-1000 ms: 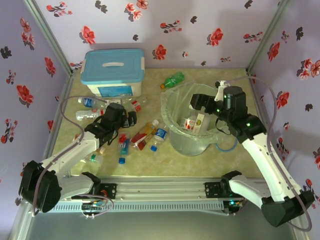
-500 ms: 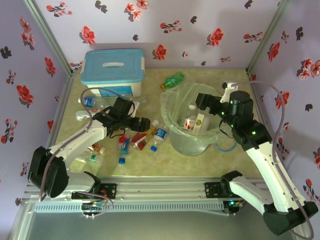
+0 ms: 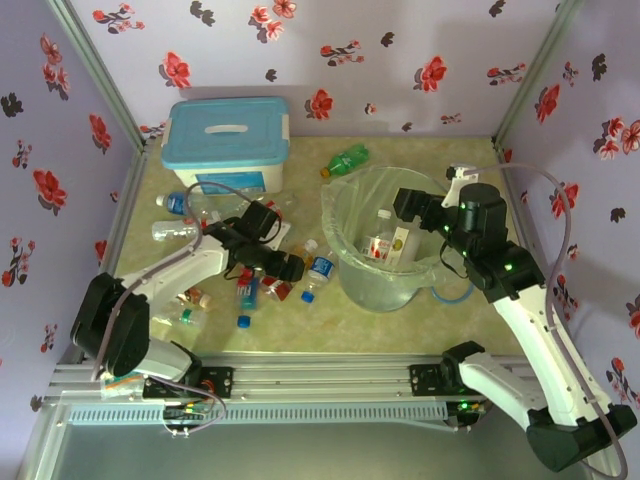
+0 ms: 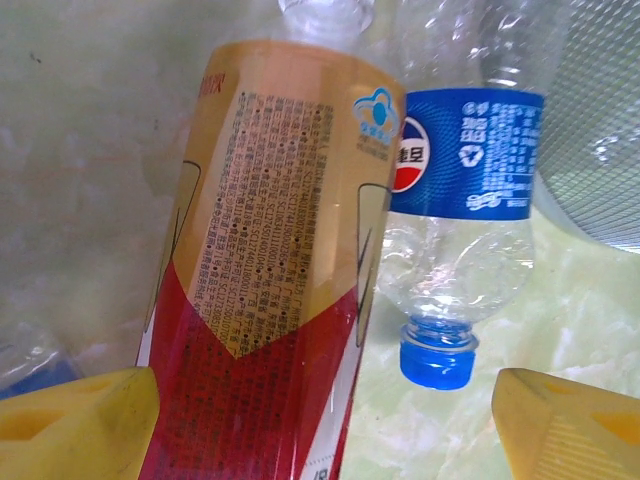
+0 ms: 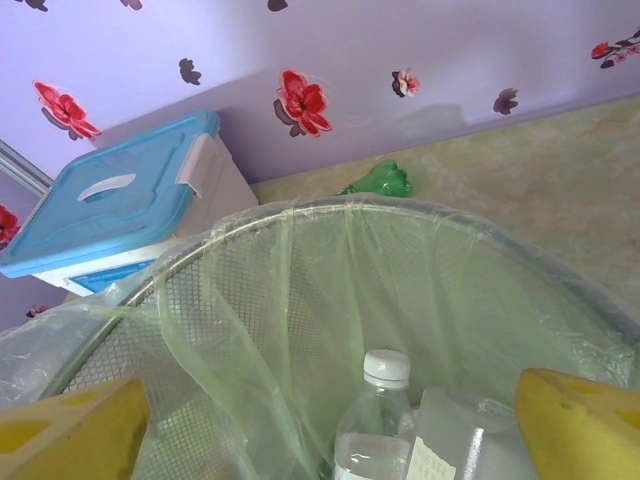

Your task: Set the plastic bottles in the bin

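My left gripper point(image 3: 287, 268) is down over a bottle with a red-and-tan label point(image 4: 270, 270) on the table. That bottle lies between the open yellow fingers point(image 4: 80, 425), close to the left one and apart from the right one. A clear bottle with a blue label point(image 4: 462, 165) and blue cap lies beside it. My right gripper point(image 3: 407, 205) hangs open above the bin point(image 3: 380, 292), a wide clear bucket lined with a thin bag point(image 5: 300, 300). A white-capped bottle point(image 5: 385, 425) and another clear bottle point(image 5: 465, 445) rest inside. A green bottle point(image 3: 348, 160) lies behind the bin.
A white box with a light-blue lid point(image 3: 227, 140) stands at the back left. More bottles point(image 3: 178, 205) lie behind and in front of my left arm, and a bottle's blue cap point(image 3: 243, 322) sits near the front. Flowered walls close in three sides.
My left arm has swung right and dropped over the red-label bottle, its jaws narrowing a little. The right gripper drew back slightly over the bin, then held still.
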Tool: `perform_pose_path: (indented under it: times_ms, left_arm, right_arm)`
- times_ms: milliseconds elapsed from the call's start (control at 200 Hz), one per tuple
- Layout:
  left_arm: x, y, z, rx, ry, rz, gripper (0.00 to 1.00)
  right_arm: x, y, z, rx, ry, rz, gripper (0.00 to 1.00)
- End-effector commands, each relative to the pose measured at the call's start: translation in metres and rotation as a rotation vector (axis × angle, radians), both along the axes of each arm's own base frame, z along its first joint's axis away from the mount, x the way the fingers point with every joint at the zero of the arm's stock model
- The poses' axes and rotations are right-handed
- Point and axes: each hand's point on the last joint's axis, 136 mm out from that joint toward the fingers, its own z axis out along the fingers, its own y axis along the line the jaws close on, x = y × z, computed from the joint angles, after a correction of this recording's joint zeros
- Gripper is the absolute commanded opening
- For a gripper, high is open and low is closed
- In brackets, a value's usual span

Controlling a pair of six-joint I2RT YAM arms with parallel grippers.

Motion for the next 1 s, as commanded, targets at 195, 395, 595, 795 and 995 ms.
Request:
perform_pose_path:
  times_ms: [195, 395, 595, 795, 995]
  left_arm:
    - [0.003, -0.004, -0.019, 0.055, 0.019, -0.048, 0.87]
    - [0.011, -0.008, -0.023, 0.071, 0.018, -0.052, 0.83]
    - [0.017, -0.009, -0.021, 0.081, 0.002, -0.046, 0.71]
    - [0.017, -0.009, -0.016, 0.068, -0.011, -0.031, 0.66]
    - [0.011, -0.012, -0.025, 0.091, 0.023, -0.048, 0.77]
  right_arm:
    - [-0.003, -0.01, 0.001, -0.027, -0.011, -0.034, 0.95]
    - [-0.007, -0.014, -0.002, -0.03, -0.002, -0.046, 0.95]
    - [-0.01, -0.018, 0.002, -0.039, -0.019, -0.059, 0.95]
    - [-0.012, -0.019, -0.002, -0.039, -0.009, -0.059, 0.95]
    - [-0.012, -0.02, 0.0, -0.043, -0.019, -0.066, 0.95]
